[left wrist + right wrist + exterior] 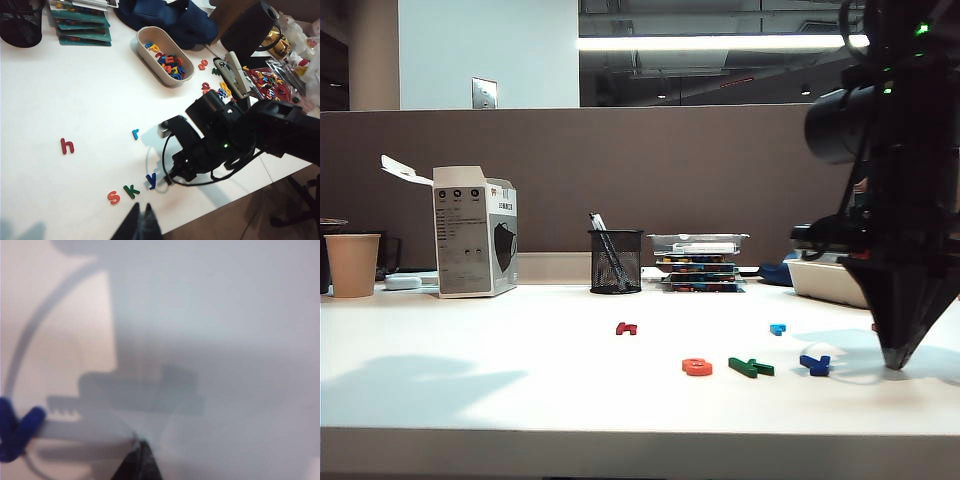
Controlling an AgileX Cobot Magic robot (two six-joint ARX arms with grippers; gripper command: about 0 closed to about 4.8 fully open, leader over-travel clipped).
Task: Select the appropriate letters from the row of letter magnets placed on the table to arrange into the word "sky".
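Observation:
Three letters lie in a line near the front of the white table (520, 380): an orange-red s (697, 367) (114, 197), a dark green k (750, 367) (131, 190) and a dark blue y (814, 364) (151, 180) (17, 432). My right gripper (894, 360) (140, 449) points down at the table just right of the y, shut and holding nothing. My left gripper (141, 207) is held high, well away from the s and k, its jaws together and empty; the exterior view does not show it.
A dark red h (626, 328) and a light blue r (777, 328) lie farther back. Along the rear stand a paper cup (352, 264), a white carton (475, 232), a mesh pen cup (616, 261), stacked trays (700, 262) and a white tub of letters (161, 56).

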